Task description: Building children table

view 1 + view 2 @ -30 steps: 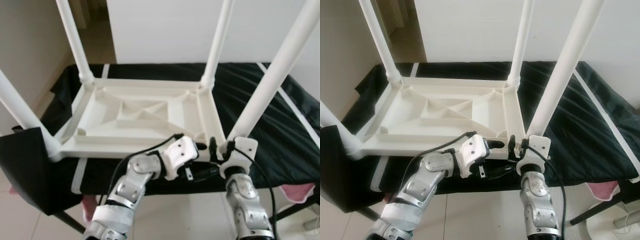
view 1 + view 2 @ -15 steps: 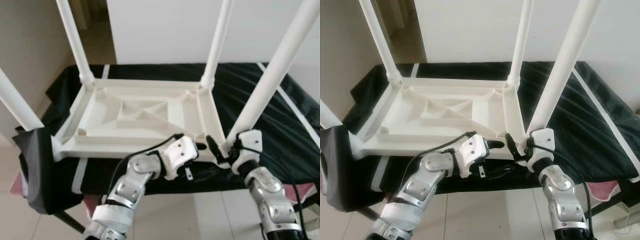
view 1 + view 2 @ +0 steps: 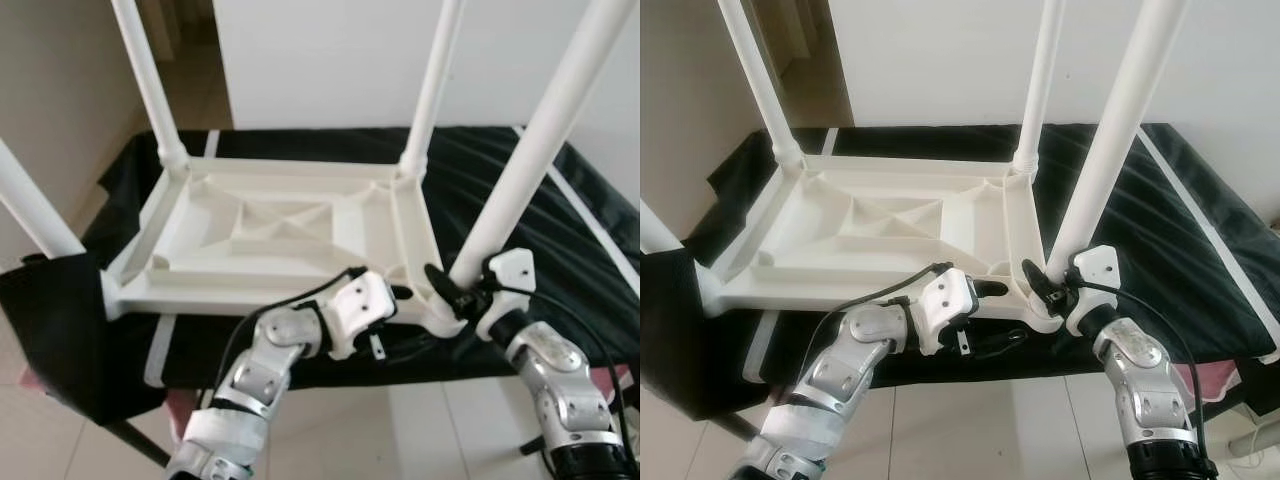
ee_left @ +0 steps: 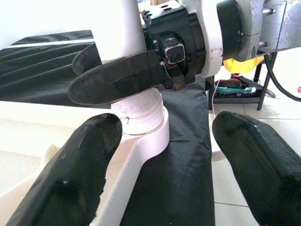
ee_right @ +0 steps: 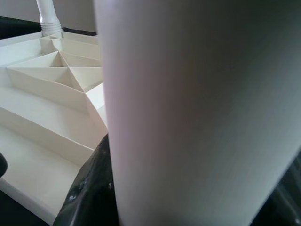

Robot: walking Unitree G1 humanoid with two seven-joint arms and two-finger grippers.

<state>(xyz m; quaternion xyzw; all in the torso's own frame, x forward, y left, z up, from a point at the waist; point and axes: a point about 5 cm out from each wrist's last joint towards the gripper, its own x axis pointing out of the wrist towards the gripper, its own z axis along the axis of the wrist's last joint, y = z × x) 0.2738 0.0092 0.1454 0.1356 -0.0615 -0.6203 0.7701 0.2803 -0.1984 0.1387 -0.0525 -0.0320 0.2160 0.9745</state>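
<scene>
Black cloth (image 3: pixel 560 230) covered the low worktop (image 3: pixel 1200 250), which stood on a pale tiled floor (image 3: pixel 420 430) before a white wall (image 3: pixel 330 60). White plastic children's table (image 3: pixel 290 240) lay upside down on the cloth, its ribbed underside facing up and four white legs rising from the corners. The near right leg (image 3: pixel 540 150) stood in the corner socket (image 4: pixel 141 117) at the table's front right corner, close to the worktop's front edge.

Right hand (image 3: pixel 455 295) reached in from the right at the base of that leg; its black fingers (image 4: pixel 117 77) closed around the leg just above the threaded collar, one finger crossing in front of the leg in the left wrist view. The right wrist view showed the leg's white shaft very close, with the table's ribbed underside beside it.

Left hand (image 4: pixel 160 155) sat at the table's front rim, just left of the same corner, its two black fingers (image 4: pixel 80 174) spread apart on either side of the socket without gripping it. A black cable (image 3: pixel 290 300) looped over the left wrist.
</scene>
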